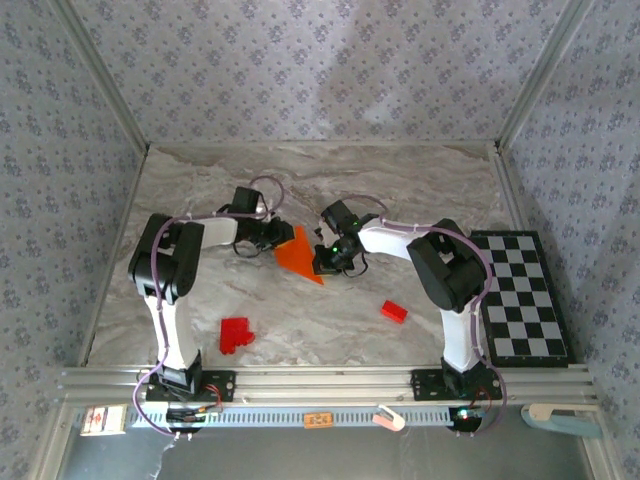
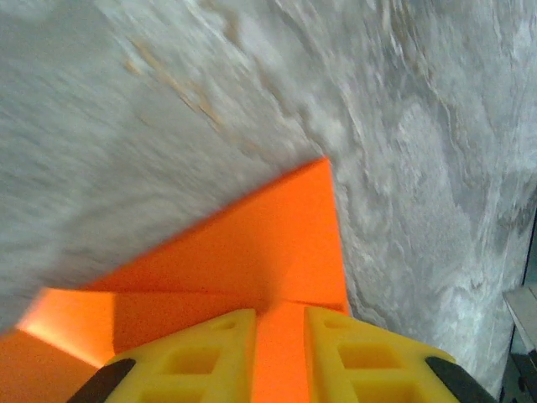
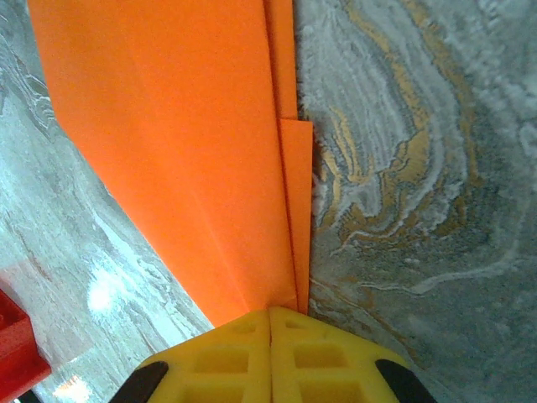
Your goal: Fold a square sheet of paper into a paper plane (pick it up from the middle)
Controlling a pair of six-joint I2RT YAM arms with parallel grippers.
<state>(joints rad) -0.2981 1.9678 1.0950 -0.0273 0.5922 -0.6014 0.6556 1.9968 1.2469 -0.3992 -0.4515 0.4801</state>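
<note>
The square sheet of paper [image 1: 298,255], bright orange and folded to a point, lies between my two grippers on the middle of the table. My left gripper [image 1: 274,240] is at its left side. In the left wrist view the paper [image 2: 268,243] fills the narrow gap between the yellow fingers of the left gripper [image 2: 279,312], which are not closed on it. My right gripper [image 1: 326,258] is at its right edge. In the right wrist view the right gripper [image 3: 270,309] is shut on the paper [image 3: 185,151], whose layered folded edge runs straight out from the fingertips.
A red block [image 1: 236,333] lies front left and a smaller red block [image 1: 394,311] front right; one red block [image 3: 17,344] sits at the lower left of the right wrist view. A chequered board [image 1: 520,295] lies at the right edge of the marbled table [image 1: 400,190].
</note>
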